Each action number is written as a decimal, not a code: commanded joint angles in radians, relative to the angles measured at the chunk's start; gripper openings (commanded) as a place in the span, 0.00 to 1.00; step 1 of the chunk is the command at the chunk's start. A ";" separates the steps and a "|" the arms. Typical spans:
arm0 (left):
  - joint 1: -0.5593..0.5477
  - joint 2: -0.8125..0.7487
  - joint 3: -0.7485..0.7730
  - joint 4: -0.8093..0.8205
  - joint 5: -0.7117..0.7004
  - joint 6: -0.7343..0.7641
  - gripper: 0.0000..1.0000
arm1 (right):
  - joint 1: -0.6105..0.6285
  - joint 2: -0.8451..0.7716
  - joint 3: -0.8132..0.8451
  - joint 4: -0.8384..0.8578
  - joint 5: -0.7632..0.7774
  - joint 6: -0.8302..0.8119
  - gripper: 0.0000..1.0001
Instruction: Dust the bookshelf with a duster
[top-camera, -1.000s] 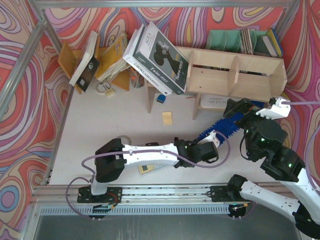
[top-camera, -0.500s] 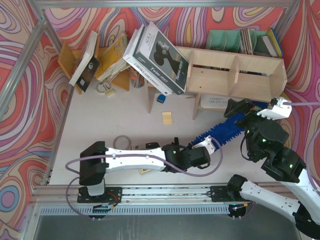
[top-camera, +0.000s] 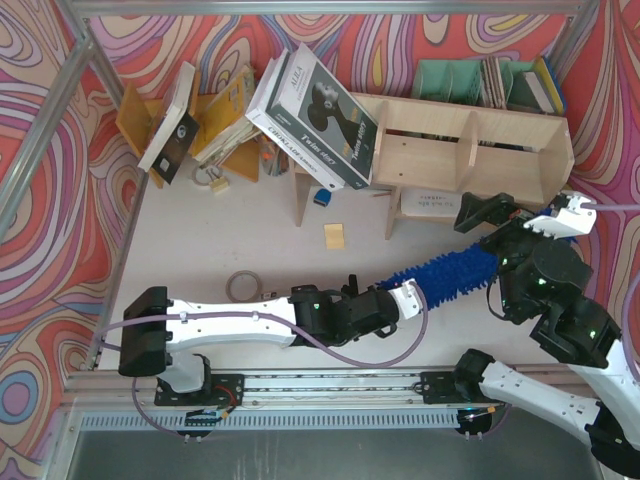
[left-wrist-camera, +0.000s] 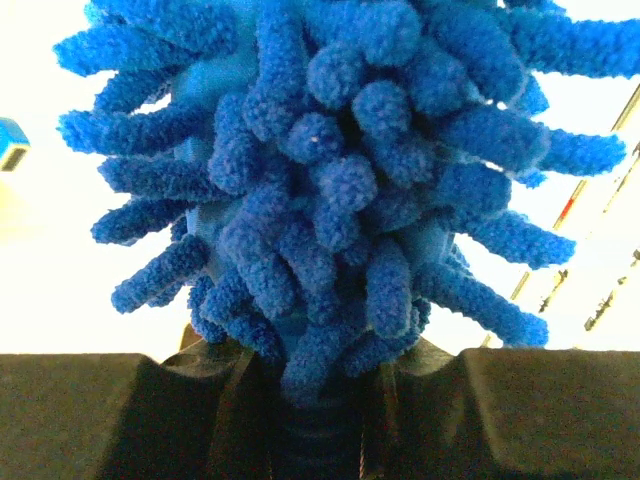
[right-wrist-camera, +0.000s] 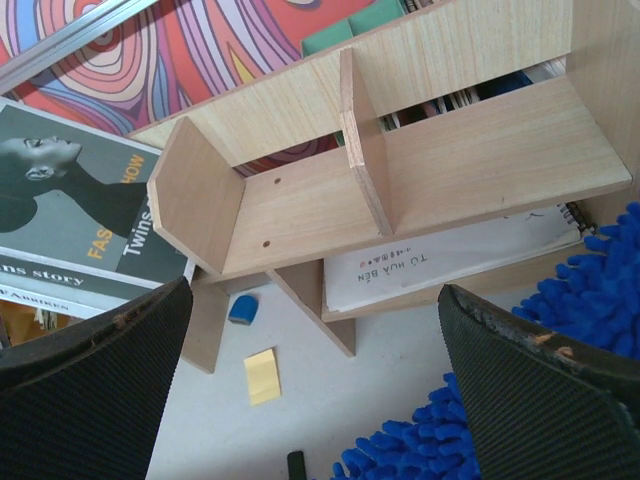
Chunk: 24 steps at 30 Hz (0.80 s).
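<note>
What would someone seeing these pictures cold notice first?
A blue fluffy duster slants across the middle, its handle clamped in the left gripper. Behind it stands the plywood bookshelf, with large photo books leaning at its left end. Swirling red-patterned walls surround everything.

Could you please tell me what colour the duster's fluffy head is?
Bright blue; the duster shows best in the left wrist view.

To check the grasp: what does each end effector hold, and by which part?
The left end effector holds the duster at the base of its fluffy head. The right end effector is open, holding nothing.
</note>
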 joint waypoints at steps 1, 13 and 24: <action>0.004 -0.013 0.039 0.137 -0.056 0.117 0.00 | -0.001 0.006 0.030 0.016 0.010 -0.028 0.99; 0.133 0.109 0.148 0.255 -0.055 0.263 0.00 | 0.000 0.005 0.014 0.025 0.020 -0.033 0.99; 0.169 0.273 0.144 0.250 -0.012 0.245 0.00 | -0.001 0.004 -0.005 0.036 0.030 -0.045 0.99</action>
